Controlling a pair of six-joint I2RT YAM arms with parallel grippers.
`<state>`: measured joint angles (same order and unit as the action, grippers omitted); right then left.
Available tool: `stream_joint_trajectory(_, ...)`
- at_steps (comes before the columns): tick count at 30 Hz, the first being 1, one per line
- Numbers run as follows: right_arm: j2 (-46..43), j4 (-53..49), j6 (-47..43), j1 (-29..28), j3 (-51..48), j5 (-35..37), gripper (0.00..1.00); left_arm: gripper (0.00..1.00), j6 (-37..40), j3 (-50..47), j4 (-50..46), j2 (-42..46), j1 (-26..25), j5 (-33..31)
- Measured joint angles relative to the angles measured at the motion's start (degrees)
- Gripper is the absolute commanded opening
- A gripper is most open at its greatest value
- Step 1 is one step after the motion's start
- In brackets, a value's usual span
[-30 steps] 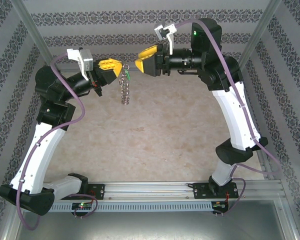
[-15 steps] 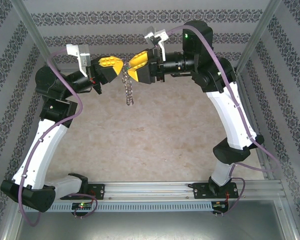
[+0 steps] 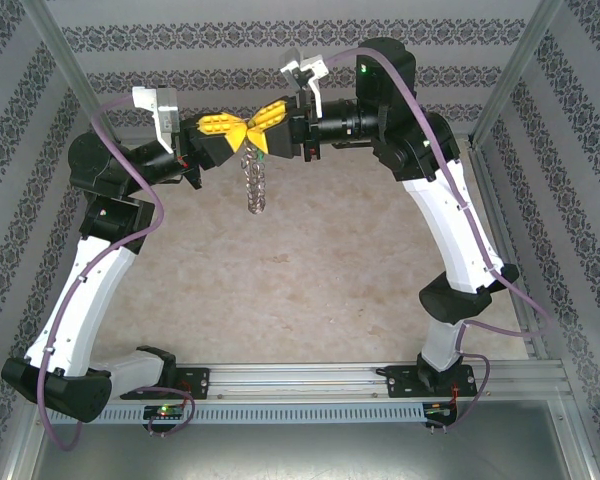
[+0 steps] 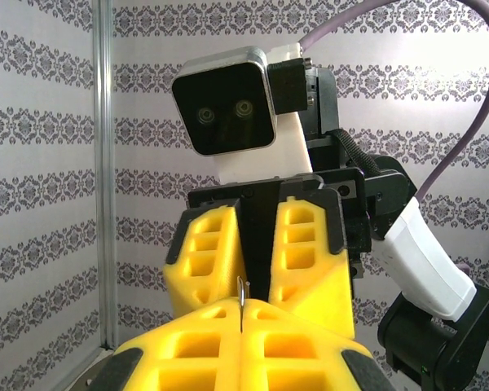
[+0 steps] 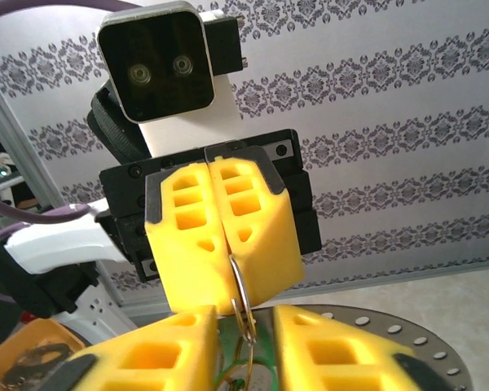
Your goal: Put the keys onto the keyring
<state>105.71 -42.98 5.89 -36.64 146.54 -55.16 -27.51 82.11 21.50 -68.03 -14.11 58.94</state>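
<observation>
- While the left hand [image 3: 238, 128] clamps the keyring [image 3: 253, 185] aloft over the worktop's [image 3: 360, 280] far edge, threading looks unfinished.
- Jaws slightly apart, the right hand [image 3: 252, 136] flanks the green key [image 5: 232, 373] at the keyring's top.

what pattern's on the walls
Dark grey damask bands on a pale wall, clearest in the right wrist view.
</observation>
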Motion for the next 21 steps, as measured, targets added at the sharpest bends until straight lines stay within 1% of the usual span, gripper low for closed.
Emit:
stream_joint_trajectory(3,0.0,-0.1,-0.2,0.0,0.1,-0.5,0.04,0.0,0.0,0.0,0.0,-0.1,0.1,0.1)
stream_joint_trajectory(4,0.0,0.0,-0.3,0.0,0.1,-0.6,0.01,0.0,0.0,0.1,0.0,-0.1,0.3,0.1)
stream_joint_trajectory(14,0.0,-0.1,-2.9,0.0,0.3,-0.7,0.0,0.0,0.1,0.5,-0.3,-0.2,0.4,0.6)
stream_joint_trajectory(15,0.0,-0.3,-3.3,0.0,0.3,-0.4,0.0,0.05,0.5,0.8,-1.1,-0.2,0.4,0.6)
stream_joint_trajectory(18,0.0,-1.9,-5.6,0.0,0.3,0.5,0.0,0.26,4.5,2.5,-7.2,-0.2,0.4,-0.1)
stream_joint_trajectory(20,-0.1,-4.1,-7.7,0.0,0.3,1.9,0.0,0.35,9.5,4.2,-13.7,-0.1,0.4,-1.3)
stream_joint_trajectory(21,-0.1,-5.7,-9.0,0.0,0.4,2.7,0.0,0.37,12.5,5.2,-18.0,-0.1,0.5,-2.1)
